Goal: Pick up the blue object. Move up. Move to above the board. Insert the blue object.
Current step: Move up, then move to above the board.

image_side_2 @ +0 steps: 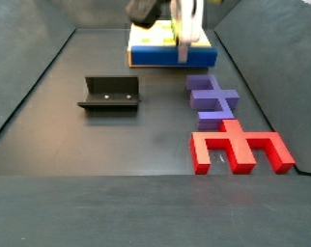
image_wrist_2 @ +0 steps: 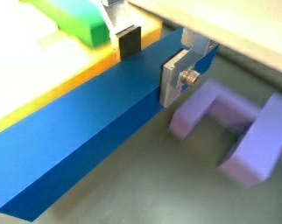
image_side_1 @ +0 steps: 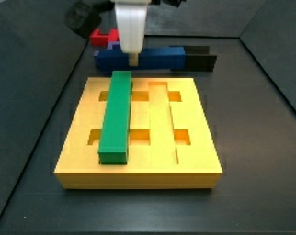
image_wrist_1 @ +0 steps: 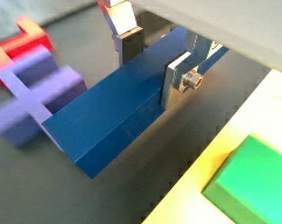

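- Long dark-blue rectangular bar point(image_wrist_2: 79, 140) is held above the dark floor beside the thick yellow grooved board point(image_side_1: 138, 138), its far end cut off.
- Gripper point(image_wrist_1: 153, 59) straddles it, silver fingers point(image_wrist_1: 176, 80) apparently touching both sides.
- No readable writing.

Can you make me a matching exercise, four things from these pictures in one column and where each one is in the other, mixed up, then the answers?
Things:
1. blue object
2. green bar
3. red block
4. fixture

Places:
A. lying in a groove of the board
B. on the floor next to the purple block
C. between the fingers of the gripper, beside the board
D. standing alone on the floor, apart from the blocks

Pairs: 1-C, 2-A, 3-B, 4-D
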